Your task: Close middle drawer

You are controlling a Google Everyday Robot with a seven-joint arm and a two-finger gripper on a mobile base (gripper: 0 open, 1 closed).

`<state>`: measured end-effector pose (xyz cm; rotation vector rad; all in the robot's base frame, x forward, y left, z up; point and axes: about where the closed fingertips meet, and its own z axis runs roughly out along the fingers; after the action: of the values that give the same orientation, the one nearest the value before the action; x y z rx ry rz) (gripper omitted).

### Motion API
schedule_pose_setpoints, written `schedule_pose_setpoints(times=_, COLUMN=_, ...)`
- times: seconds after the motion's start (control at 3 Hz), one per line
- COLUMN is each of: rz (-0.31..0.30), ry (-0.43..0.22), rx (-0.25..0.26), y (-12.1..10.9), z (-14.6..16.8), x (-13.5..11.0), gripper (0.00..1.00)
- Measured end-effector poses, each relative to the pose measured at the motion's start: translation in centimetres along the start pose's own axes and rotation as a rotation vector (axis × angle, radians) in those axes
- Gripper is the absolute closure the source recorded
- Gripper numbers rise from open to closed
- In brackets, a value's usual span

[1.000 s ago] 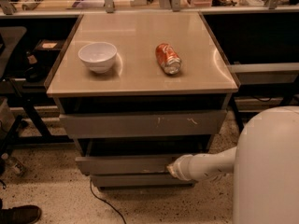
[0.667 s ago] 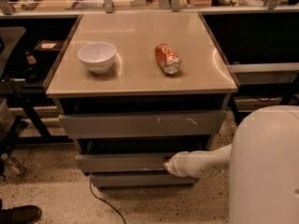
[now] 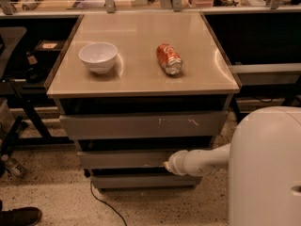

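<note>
The middle drawer [image 3: 122,159] is a wide grey drawer with a plain front, in the grey cabinet under the tan top [image 3: 141,79]. It stands out a little from the cabinet, with a dark gap above it. My gripper [image 3: 166,164] is at the end of the white arm [image 3: 200,160], which reaches in from the right. The gripper is against the right part of the drawer's front. The gripper's tip is in view.
A white bowl [image 3: 98,56] and an orange can [image 3: 169,59] lying on its side sit on the cabinet top. The scratched grey drawer front [image 3: 141,125] is above the middle drawer and a narrower front [image 3: 141,181] is below. A black cable [image 3: 101,204] and a shoe [image 3: 19,215] are on the floor.
My arm and white body have moved a little left toward the cabinet. The gripper's end has moved further left along the middle drawer's front.
</note>
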<state>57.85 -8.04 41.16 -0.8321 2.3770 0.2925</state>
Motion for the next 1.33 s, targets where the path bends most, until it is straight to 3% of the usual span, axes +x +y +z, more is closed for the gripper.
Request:
schedule_pose_setpoints(times=0.33, rz=-0.021, ry=-0.022, rx=-0.007, y=0.0, z=1.3, x=-1.7, gripper=1.0)
schedule_pose_setpoints(times=0.67, rz=-0.021, ry=-0.022, rx=-0.007, y=0.0, z=1.3, x=-1.7, gripper=1.0)
schedule_pose_setpoints(times=1.0, rz=0.013, ry=0.015, rx=-0.012, y=-0.1, z=-0.8, x=0.4, gripper=1.0)
schedule_pose_setpoints(times=1.33, rz=0.109, ry=0.068, rx=0.049, y=-1.3, z=-5.8, x=2.8, gripper=1.0)
